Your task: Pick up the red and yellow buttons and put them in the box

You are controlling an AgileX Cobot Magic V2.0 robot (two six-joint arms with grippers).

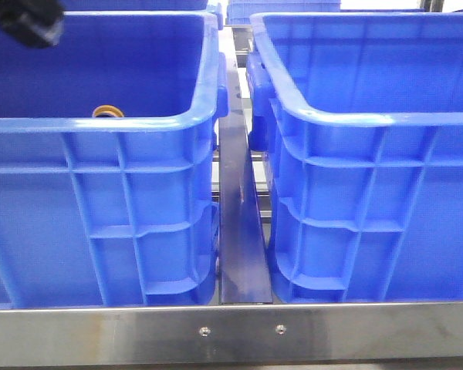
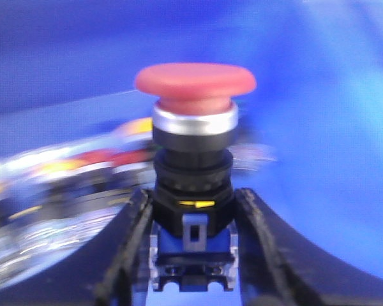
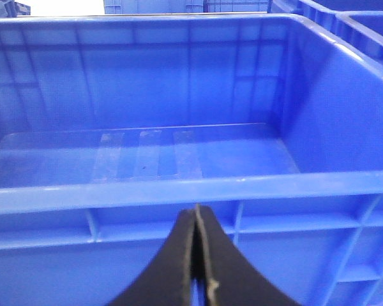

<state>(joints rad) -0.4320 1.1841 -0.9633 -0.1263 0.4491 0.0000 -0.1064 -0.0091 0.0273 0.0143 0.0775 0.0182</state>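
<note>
- Left wrist view: the left claw (image 2: 193, 245) grips the red button (image 2: 195, 86) by its black body, cap upright, inside the left crate (image 1: 100, 123)
- Right claw (image 3: 198, 255) is pinched shut, holding nothing, facing the right box (image 3: 179, 191)
- I'd lift straight up, clearing the rim before crossing over
</note>
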